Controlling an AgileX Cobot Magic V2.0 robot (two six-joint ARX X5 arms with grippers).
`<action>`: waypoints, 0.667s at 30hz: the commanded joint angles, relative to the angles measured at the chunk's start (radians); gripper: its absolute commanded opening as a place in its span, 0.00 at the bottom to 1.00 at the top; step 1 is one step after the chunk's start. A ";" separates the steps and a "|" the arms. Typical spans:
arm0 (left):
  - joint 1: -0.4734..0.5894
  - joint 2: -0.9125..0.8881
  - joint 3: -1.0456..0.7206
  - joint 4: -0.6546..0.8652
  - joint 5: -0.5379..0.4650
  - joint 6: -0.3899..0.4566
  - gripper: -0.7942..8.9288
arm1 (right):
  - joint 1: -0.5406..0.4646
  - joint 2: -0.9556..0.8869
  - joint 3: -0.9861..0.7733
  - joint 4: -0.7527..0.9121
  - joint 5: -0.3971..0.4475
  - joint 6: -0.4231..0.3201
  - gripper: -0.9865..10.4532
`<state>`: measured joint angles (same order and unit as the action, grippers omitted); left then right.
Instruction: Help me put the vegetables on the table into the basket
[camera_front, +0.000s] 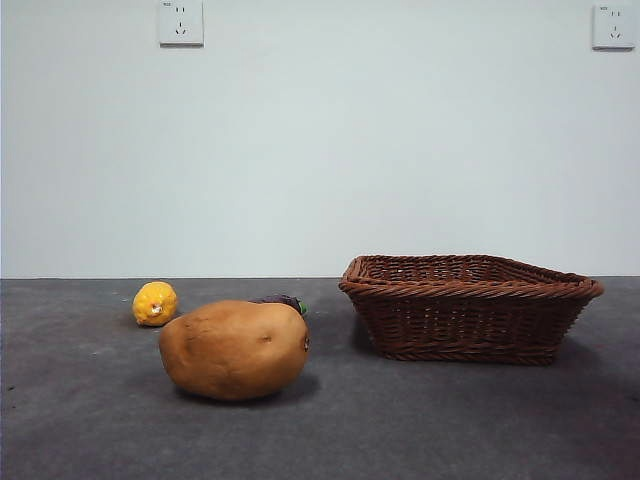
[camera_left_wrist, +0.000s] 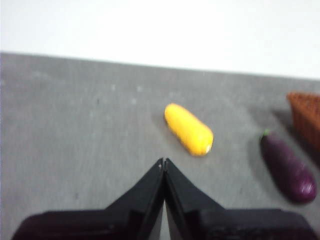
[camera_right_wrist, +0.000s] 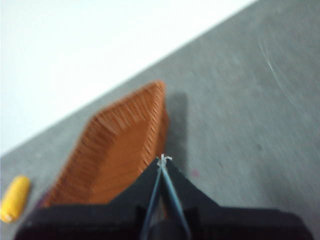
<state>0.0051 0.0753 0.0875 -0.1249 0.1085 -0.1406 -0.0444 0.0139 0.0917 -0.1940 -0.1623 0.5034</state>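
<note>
A large tan potato (camera_front: 234, 349) lies on the grey table (camera_front: 90, 420), left of centre in the front view. Behind it to the left sits a small yellow vegetable (camera_front: 155, 303) (camera_left_wrist: 189, 129) (camera_right_wrist: 15, 198). A dark purple eggplant (camera_front: 283, 301) (camera_left_wrist: 288, 167) peeks out behind the potato. The brown wicker basket (camera_front: 468, 306) (camera_right_wrist: 116, 150) stands to the right with nothing seen inside it. My left gripper (camera_left_wrist: 164, 162) is shut and empty, above the table short of the yellow vegetable. Short of the basket, my right gripper (camera_right_wrist: 163, 160) is shut and empty too.
A white wall (camera_front: 320, 150) with two sockets (camera_front: 180, 22) backs the table. A corner of the basket (camera_left_wrist: 306, 115) shows beside the eggplant in the left wrist view. Neither arm shows in the front view.
</note>
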 joint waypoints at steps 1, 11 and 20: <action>-0.002 0.026 0.045 0.016 0.003 -0.010 0.08 | 0.001 0.017 0.058 0.011 -0.002 0.020 0.08; -0.002 0.275 0.230 0.043 0.004 -0.067 0.08 | 0.001 0.254 0.257 0.005 -0.071 0.016 0.08; -0.003 0.578 0.462 -0.027 0.179 -0.127 0.08 | 0.001 0.586 0.472 -0.173 -0.228 -0.017 0.09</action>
<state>0.0051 0.6250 0.5381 -0.1478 0.2577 -0.2478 -0.0444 0.5674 0.5507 -0.3504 -0.3775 0.5011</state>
